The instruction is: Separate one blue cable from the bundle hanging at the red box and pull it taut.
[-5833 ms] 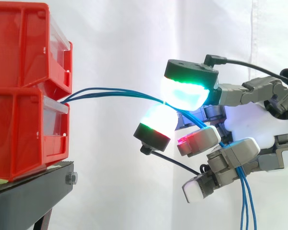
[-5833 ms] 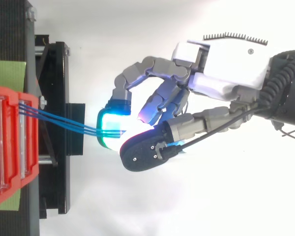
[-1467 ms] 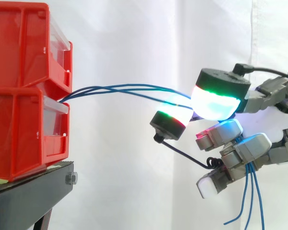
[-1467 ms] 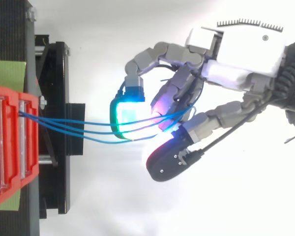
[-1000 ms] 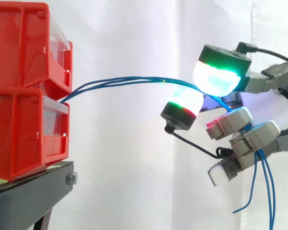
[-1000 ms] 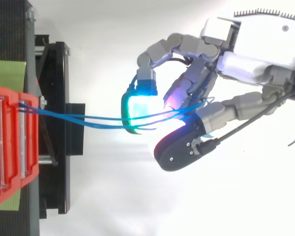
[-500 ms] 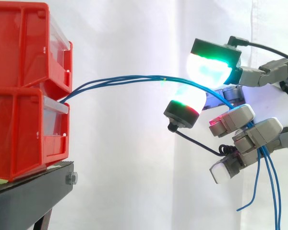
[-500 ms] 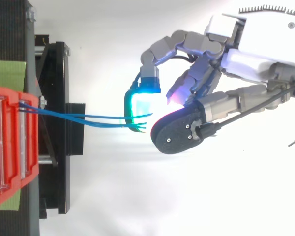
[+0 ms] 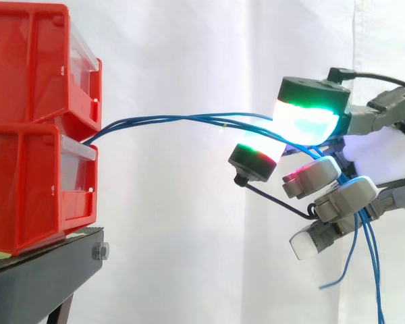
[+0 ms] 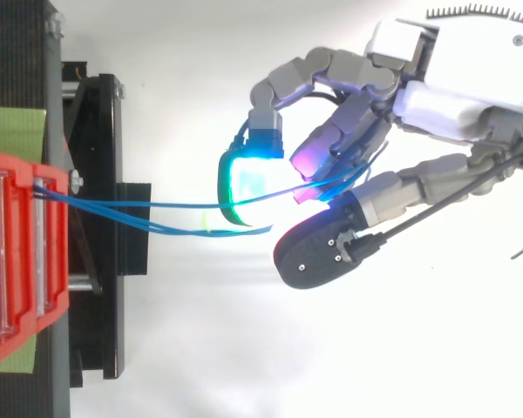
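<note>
Several thin blue cables (image 9: 175,120) leave the gap between the stacked red boxes (image 9: 34,135) and arch right to my hand (image 9: 385,156). Its fingers are curled round them. The green-glowing fingertip (image 9: 308,113) lies on top of the strands, and the thumb pad (image 9: 258,152) sits just below them. Past the fingers, the loose ends hang down at the lower right (image 9: 372,270). From above, the blue cables (image 10: 157,207) fan out between the red box (image 10: 17,261) and the hand (image 10: 453,96). One strand reaches deeper among the fingers, while the others end by the black-backed thumb (image 10: 322,248).
The red boxes stand on a black stand (image 9: 40,277) at the left, with its frame (image 10: 91,218) reaching toward the hand. A white curtain hangs behind. Open air lies between the stand and the hand.
Over the last second the green fingertip rose, then came back down onto the cables. From above, thumb and finger have parted a little and the bunched strands have fanned out.
</note>
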Robot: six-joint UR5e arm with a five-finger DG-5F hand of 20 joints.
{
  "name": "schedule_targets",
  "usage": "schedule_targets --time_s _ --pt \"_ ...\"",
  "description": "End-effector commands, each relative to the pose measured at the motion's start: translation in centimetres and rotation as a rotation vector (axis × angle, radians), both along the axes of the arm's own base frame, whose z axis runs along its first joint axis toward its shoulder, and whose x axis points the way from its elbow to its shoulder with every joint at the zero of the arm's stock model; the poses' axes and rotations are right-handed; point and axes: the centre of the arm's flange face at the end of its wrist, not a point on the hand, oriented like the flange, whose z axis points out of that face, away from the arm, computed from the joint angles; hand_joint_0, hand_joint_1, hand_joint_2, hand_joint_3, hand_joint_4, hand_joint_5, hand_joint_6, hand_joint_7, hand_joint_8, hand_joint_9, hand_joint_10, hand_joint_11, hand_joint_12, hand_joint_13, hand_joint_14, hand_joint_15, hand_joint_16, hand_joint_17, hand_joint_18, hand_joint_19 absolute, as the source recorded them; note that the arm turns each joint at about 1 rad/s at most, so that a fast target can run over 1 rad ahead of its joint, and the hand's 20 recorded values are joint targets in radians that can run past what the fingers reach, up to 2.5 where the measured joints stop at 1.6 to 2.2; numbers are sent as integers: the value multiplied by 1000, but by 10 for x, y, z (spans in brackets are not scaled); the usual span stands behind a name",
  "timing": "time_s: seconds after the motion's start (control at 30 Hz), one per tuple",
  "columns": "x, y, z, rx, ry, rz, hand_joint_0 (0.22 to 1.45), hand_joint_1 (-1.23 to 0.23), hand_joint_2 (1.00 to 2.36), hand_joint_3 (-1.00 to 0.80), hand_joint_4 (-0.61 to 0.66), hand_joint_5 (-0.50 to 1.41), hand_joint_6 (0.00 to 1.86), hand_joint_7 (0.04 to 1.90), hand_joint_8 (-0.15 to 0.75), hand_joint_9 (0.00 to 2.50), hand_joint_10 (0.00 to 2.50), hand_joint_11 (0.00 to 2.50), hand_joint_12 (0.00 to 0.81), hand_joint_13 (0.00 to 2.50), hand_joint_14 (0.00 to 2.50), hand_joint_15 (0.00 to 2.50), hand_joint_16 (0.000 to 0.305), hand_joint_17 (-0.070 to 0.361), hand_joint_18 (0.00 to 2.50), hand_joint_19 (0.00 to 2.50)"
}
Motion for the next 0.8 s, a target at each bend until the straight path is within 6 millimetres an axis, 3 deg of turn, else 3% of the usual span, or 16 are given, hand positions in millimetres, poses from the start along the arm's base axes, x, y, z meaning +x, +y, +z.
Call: schedule_targets --time_s 0.0,0.17,0.4,0.6,0.77 --pt "0 0 0 2 0 -1 724 -927 1000 -500 -48 -189 890 999 204 1054 12 1493 315 1192 21 1312 48 108 537 480" --pt "-2 -2 -1 0 11 -4 591 -984 1000 -500 -14 -172 880 1016 211 1058 14 1478 332 1106 25 1220 49 110 505 480" --pt "-2 -5 0 -1 14 -7 458 -865 1000 -500 38 -167 875 956 272 1100 11 1413 391 1097 23 1145 56 127 543 512" --pt "-2 -7 0 0 14 -9 499 -718 1000 -500 27 -167 867 960 259 1108 12 1412 376 1077 24 1137 54 121 533 533" --pt "-3 -7 6 0 5 -10 611 -723 1000 -500 -35 -163 856 1016 226 1104 17 1419 342 1048 27 1147 48 109 506 538"
